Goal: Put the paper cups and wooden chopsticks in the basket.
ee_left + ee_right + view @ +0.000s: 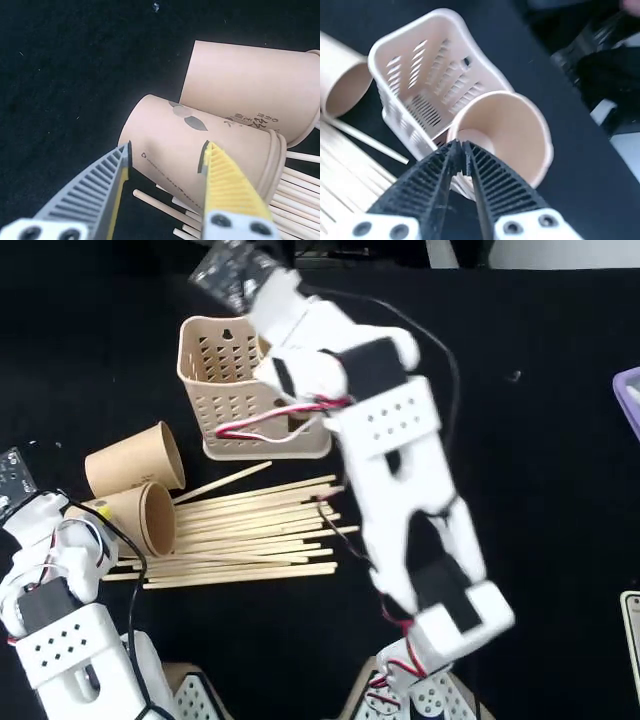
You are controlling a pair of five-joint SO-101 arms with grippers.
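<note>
The left gripper [166, 151] sits at the near left corner of the black desk [540, 440], its jaws partly open, one grey and one yellow. They straddle the closed end of a paper cup [225, 132] that lies on its side; it is not clear whether either jaw touches the cup wall. This cup's open mouth faces the chopsticks [250, 530], and its rim rests over the ends of the nearest sticks.

Just behind it lies a second paper cup [250, 85], also on its side and pressed along the first. From the high view, the two cups [140, 518] [135, 460] lie one behind the other at the left end of the chopstick pile.

The chopsticks lie flat on the desk in a loose bundle, roughly parallel. A few are fanned out at an angle towards the basket [225, 380].

Farther back, the right arm stretches from the near edge across the chopsticks to the basket. The right gripper [461, 147] has its black jaws nearly together, pinching the rim of a third paper cup [515, 125]. That cup is tilted, its mouth towards the wrist camera, right against the basket's rim. Whether any part of it is inside the basket cannot be told.

The cream, perforated basket [420, 75] stands upright at the far side of the desk.
</note>
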